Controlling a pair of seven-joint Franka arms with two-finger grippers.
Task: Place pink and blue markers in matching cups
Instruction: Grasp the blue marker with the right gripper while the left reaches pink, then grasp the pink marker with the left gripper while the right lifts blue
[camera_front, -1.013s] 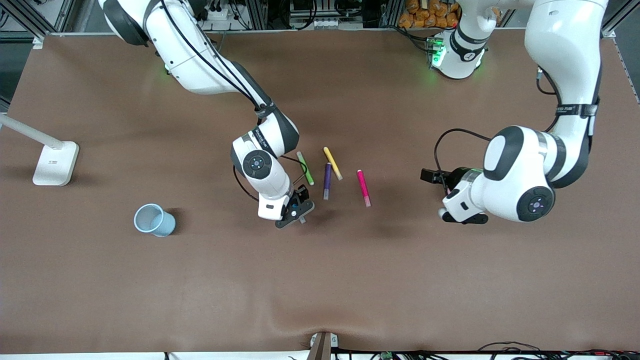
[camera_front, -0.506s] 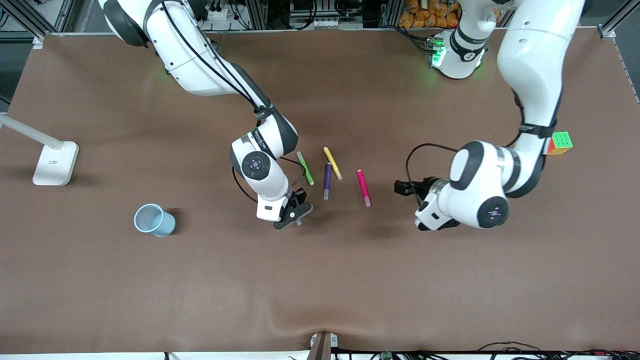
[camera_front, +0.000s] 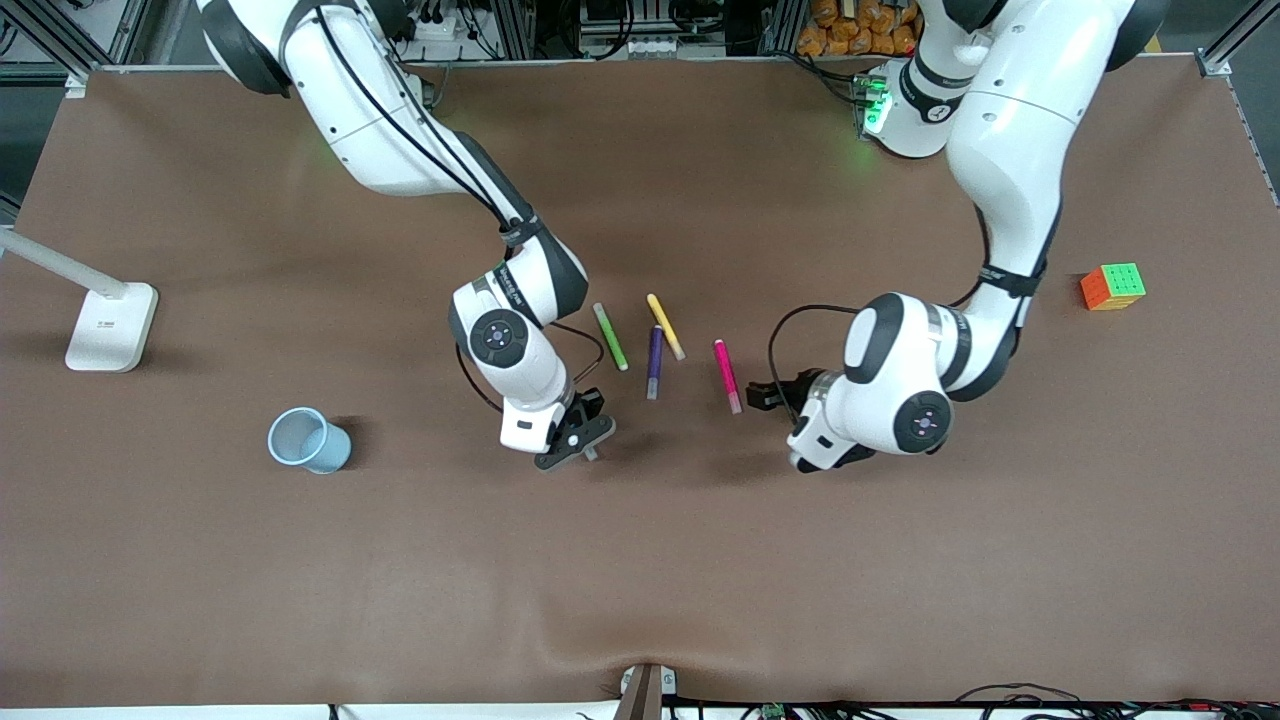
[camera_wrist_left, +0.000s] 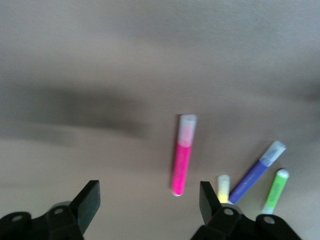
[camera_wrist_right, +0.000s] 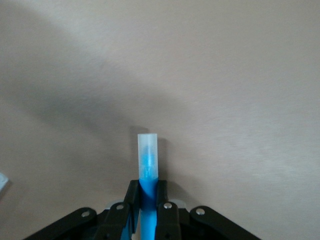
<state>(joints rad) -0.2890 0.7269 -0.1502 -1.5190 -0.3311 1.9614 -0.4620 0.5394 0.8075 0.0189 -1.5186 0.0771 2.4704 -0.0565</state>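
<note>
The right gripper (camera_wrist_right: 145, 210) clenches the blue marker (camera_wrist_right: 148, 170) over mid-worktop; carry it level to the blue cup (camera_front: 308, 440) toward the right arm's edge. The left gripper (camera_wrist_left: 145, 200), spread wide, should straddle the pink marker (camera_front: 727, 375) squarely.

left hand (camera_wrist_left: 145, 200) spread, right hand (camera_wrist_right: 146, 200) clamped

Magenta-pink marker (camera_front: 727, 376), bright blue marker (camera_wrist_right: 148, 172), pale blue cup (camera_front: 308, 441), brown table (camera_front: 640, 560).

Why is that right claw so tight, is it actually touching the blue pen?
Touching. The right wrist view shows the right gripper with its fingers pressed against both sides of the blue marker.
</note>
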